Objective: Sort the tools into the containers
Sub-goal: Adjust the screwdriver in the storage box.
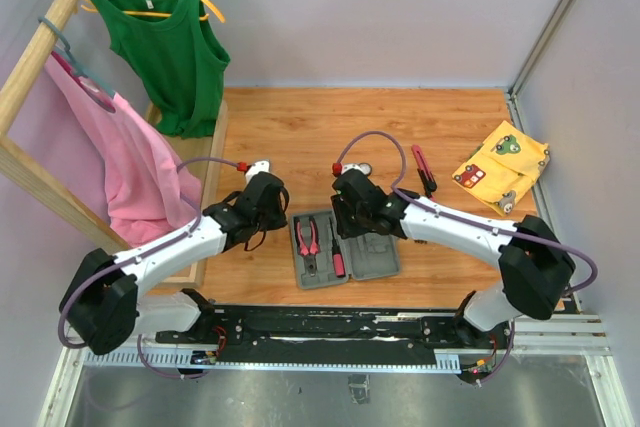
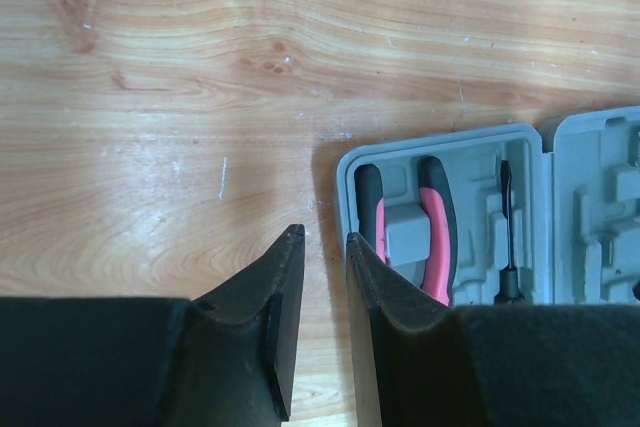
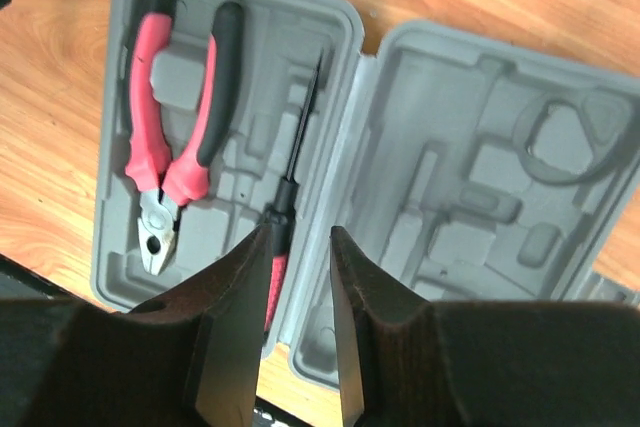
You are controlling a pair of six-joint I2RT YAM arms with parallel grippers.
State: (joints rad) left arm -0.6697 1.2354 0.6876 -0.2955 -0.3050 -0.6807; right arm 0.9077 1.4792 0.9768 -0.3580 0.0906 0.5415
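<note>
Apart, empty: left gripper, right gripper — stray tool only from above

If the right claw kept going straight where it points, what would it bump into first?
The right claw would probably meet the grey tool case near its hinge. The slim screwdriver lies right beside that line, so one finger might touch it first; depth is hard to judge.

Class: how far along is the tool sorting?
Done: pliers and a screwdriver lie in the left half of the grey case. In hand: nothing; the right gripper hovers open over the screwdriver, the left gripper open beside the case. Left: a pink-black tool on the table; the other half's slots are empty.
</note>
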